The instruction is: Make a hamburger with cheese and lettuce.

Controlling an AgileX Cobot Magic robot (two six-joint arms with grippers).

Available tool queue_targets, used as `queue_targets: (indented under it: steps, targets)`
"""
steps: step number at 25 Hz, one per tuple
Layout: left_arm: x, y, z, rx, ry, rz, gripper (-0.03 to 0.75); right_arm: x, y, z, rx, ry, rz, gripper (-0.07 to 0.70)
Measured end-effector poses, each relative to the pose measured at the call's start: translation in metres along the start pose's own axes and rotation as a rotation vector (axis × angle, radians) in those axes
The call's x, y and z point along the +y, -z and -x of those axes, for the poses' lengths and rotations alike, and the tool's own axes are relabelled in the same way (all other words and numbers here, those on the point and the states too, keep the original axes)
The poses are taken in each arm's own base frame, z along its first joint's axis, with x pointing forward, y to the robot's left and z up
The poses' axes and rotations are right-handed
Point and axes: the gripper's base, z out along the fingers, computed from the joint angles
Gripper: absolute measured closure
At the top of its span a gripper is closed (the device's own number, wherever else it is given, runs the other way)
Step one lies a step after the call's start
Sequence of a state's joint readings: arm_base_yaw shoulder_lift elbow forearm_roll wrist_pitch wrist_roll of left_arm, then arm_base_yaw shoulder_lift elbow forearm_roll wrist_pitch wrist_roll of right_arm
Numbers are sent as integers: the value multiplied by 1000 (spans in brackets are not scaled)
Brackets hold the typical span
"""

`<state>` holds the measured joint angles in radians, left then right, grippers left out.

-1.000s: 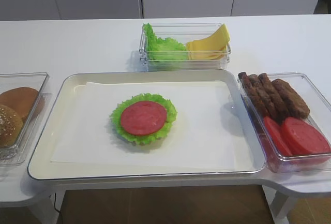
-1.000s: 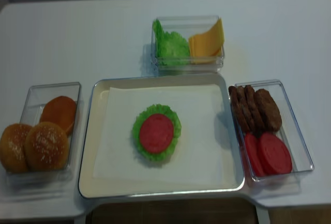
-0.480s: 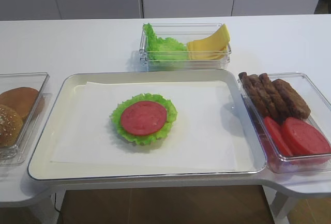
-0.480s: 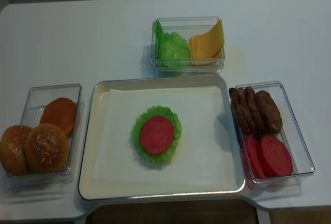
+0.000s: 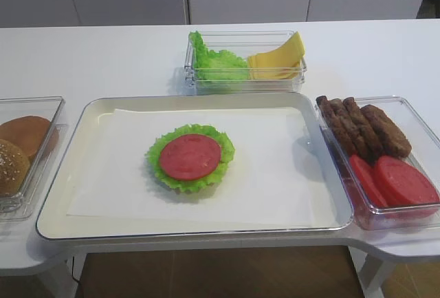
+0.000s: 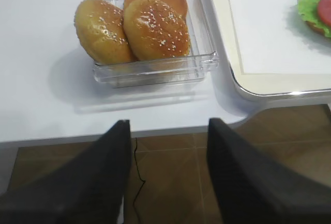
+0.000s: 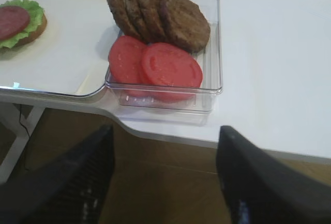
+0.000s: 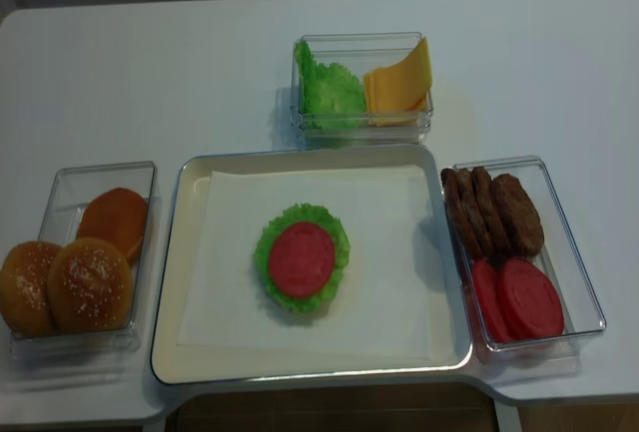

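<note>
The hamburger (image 5: pixel 190 157) is a green ruffled leaf on a bun base, topped by a red round slice, in the middle of the tray (image 5: pixel 62 224). It also shows in the second high view (image 8: pixel 302 258), at the left edge of the right wrist view (image 7: pixel 18 19) and at the right edge of the left wrist view (image 6: pixel 316 6). The cheese (image 5: pixel 278 57) and spare lettuce (image 5: pixel 216 60) share a clear box at the back. My left gripper (image 6: pixel 168 131) and right gripper (image 7: pixel 164 141) are open and empty, below the table's front edge over the floor.
A clear box with three buns (image 6: pixel 150 27) stands left of the tray. A clear box with brown patties (image 7: pixel 160 14) and red slices (image 7: pixel 160 63) stands to its right. White paper (image 5: pixel 275 174) lines the tray. Neither arm shows in the high views.
</note>
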<state>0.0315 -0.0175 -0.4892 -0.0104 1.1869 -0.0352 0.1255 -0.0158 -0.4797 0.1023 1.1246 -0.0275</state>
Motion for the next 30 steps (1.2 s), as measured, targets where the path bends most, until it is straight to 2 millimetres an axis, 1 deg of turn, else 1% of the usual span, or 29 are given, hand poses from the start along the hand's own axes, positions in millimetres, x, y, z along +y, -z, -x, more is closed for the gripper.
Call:
queue_targets:
  steps: [7, 12, 19, 30]
  targets:
    - [0, 0, 0, 0, 0, 0, 358, 2, -1, 1, -9, -75, -92, 164]
    - [0, 0, 0, 0, 0, 0, 358, 2, -1, 1, -10, -79, -98, 164]
    - [0, 0, 0, 0, 0, 0, 358, 3, -1, 1, -8, -24, -91, 164]
    - [0, 0, 0, 0, 0, 0, 358, 3, -1, 1, -8, -23, -88, 164]
